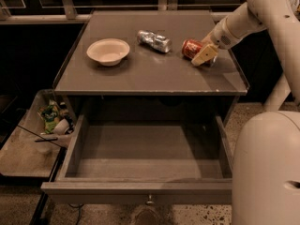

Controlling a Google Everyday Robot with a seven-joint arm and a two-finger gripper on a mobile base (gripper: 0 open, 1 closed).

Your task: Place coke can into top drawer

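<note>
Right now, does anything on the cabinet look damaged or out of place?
The silver can lies on its side, crumpled. The coke can also lies on its side, with the pincer at it near the right edge. The bowl sits upright; the top drawer is open.
</note>
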